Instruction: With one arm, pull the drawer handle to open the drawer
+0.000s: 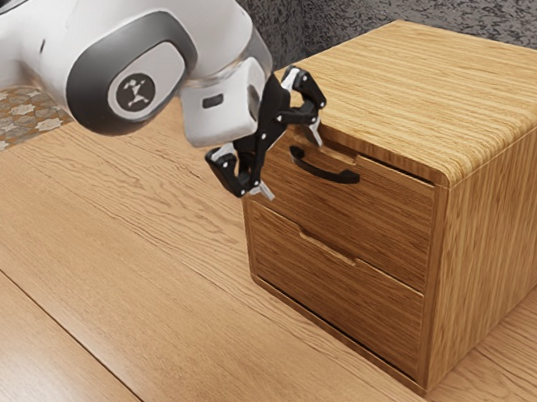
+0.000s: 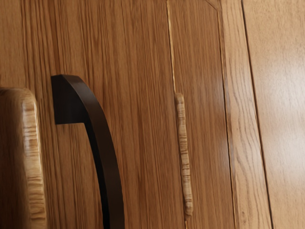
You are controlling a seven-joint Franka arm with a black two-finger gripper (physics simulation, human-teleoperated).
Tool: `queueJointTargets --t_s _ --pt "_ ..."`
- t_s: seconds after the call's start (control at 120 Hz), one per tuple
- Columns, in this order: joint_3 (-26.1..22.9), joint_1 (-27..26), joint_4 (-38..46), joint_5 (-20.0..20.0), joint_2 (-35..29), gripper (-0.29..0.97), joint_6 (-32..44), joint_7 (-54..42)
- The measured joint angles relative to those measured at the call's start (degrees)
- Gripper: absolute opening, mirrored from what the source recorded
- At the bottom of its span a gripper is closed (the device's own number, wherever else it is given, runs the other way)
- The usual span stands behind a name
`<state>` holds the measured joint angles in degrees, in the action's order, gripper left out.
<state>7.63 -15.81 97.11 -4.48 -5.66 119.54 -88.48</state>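
Exterior view: our gripper (image 1: 287, 161) hangs open at the near end of the handle (image 1: 325, 172), fingers spread to straddle it. Behind the handle the top drawer (image 1: 367, 221) looks shut; we judge pulling hasn't begun.

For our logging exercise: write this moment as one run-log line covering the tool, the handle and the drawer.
stage: pre-grasp | tool: open, at the handle's end | handle: not gripped | top drawer: looks shut
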Motion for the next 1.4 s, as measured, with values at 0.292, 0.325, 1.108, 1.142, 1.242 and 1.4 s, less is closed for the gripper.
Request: queueJointTargets --t_s 0.292,0.325,1.108,1.142,1.242,1.4 --pt "0.1 -1.5 3.5 0.0 -3.9 0.65 1.9 1.4" --pt "0.1 -1.5 4.5 0.0 -4.9 0.65 2.0 1.5" --pt "0.2 -1.1 7.1 1.9 -2.4 0.64 5.5 4.1" --pt "0.2 -1.1 7.2 1.9 -2.3 0.64 5.5 4.2" --pt "0.2 -1.1 7.4 2.0 -2.3 0.64 5.7 4.4" --pt "0.3 -1.1 9.0 1.9 -3.2 0.67 5.8 4.8"
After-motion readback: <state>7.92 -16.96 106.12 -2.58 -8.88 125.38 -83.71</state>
